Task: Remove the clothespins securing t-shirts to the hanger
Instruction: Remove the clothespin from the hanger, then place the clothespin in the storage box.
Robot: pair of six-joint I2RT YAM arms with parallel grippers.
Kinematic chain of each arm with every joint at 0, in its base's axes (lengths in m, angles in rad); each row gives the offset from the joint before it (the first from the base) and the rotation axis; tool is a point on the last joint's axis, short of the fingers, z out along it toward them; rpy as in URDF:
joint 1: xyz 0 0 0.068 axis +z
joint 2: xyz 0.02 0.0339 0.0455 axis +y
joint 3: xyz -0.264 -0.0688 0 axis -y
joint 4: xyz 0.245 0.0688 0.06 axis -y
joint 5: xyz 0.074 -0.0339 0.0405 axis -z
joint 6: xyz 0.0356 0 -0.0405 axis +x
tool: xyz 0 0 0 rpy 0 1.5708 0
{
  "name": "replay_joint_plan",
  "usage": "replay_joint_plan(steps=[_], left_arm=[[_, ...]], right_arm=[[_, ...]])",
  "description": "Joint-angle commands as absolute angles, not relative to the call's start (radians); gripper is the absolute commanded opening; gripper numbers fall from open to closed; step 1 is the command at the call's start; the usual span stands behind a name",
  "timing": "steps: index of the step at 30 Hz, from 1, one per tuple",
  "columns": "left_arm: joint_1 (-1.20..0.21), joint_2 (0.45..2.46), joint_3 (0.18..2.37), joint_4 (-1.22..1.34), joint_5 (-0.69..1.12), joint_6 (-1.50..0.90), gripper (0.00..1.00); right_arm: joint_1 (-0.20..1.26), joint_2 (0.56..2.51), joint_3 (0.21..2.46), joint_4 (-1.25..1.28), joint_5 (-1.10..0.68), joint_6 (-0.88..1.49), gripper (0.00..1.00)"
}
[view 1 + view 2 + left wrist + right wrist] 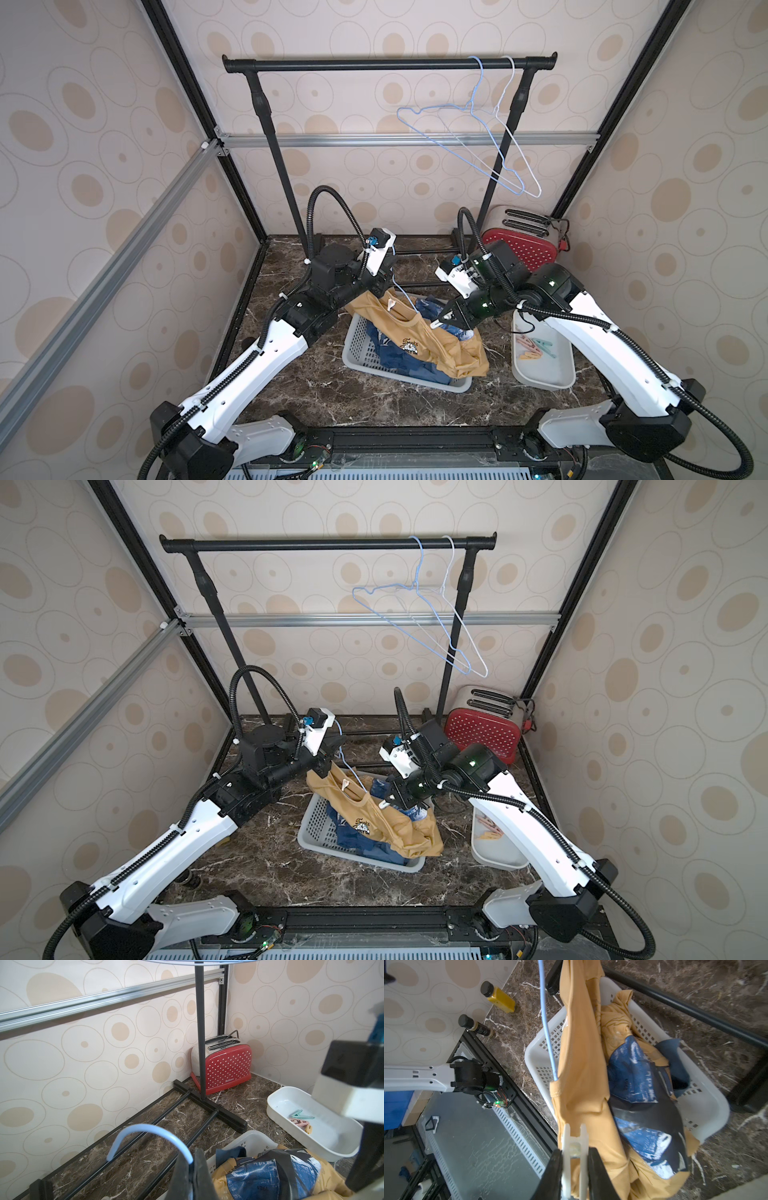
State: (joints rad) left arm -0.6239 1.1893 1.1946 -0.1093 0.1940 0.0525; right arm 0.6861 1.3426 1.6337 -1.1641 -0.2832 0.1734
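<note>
Though near basket rim [353, 353], right end effector [574, 1152] tight on clothespin [573, 1144], left end effector [191, 1167] on hanger [145, 1128].

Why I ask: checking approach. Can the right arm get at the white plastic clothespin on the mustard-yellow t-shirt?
Probably yes: the right gripper grips the white plastic clothespin on the mustard-yellow t-shirt; nothing intervenes.

- Walls [104, 124]: cream wallpaper printed with beige ovals and thin rings, on three sides.
- Silver rail [353, 140]: runs across the back wall.
- Bench [316, 395]: dark brown marble with white veins.
- Black garment rack [374, 64]: stands along the back.
- Red, white-dotted toaster [228, 1068]: in the back corner.
</note>
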Motion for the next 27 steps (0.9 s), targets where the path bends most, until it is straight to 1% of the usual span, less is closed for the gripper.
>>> replay_joint_plan(steps=[1, 4, 7, 9, 11, 14, 16, 21, 24, 27], left_arm=[[-0.627, 1.182, 1.210, -0.082, 0.183, 0.063, 0.00], [-0.627, 1.177, 1.210, -0.083, 0.179, 0.067, 0.00], [-0.627, 1.176, 1.207, -0.081, 0.179, 0.064, 0.00], [-0.627, 1.174, 1.203, -0.075, 0.188, 0.060, 0.00], [-0.627, 1.171, 1.199, -0.072, 0.195, 0.057, 0.00], [-0.627, 1.159, 1.188, -0.065, 0.199, 0.057, 0.00], [-0.627, 1.149, 1.179, -0.062, 0.200, 0.059, 0.00], [-0.627, 1.128, 1.154, -0.044, 0.206, 0.056, 0.00], [-0.628, 1.125, 1.143, -0.030, 0.214, 0.048, 0.00], [-0.627, 1.125, 1.132, -0.013, 0.222, 0.040, 0.00]], right_arm=[[0.655, 1.313, 1.681, -1.281, -0.151, 0.142, 0.21], [0.627, 1.306, 1.693, -1.381, -0.010, 0.103, 0.21], [0.618, 1.314, 1.674, -1.484, 0.170, 0.071, 0.21], [0.602, 1.317, 1.632, -1.532, 0.274, 0.059, 0.21], [0.565, 1.311, 1.558, -1.538, 0.342, 0.044, 0.21], [0.471, 1.284, 1.464, -1.464, 0.350, 0.014, 0.19], [0.417, 1.286, 1.443, -1.449, 0.356, 0.013, 0.19], [0.303, 1.328, 1.374, -1.388, 0.382, -0.009, 0.19], [0.231, 1.367, 1.300, -1.306, 0.419, -0.012, 0.20], [0.117, 1.416, 1.248, -1.213, 0.352, 0.011, 0.19]])
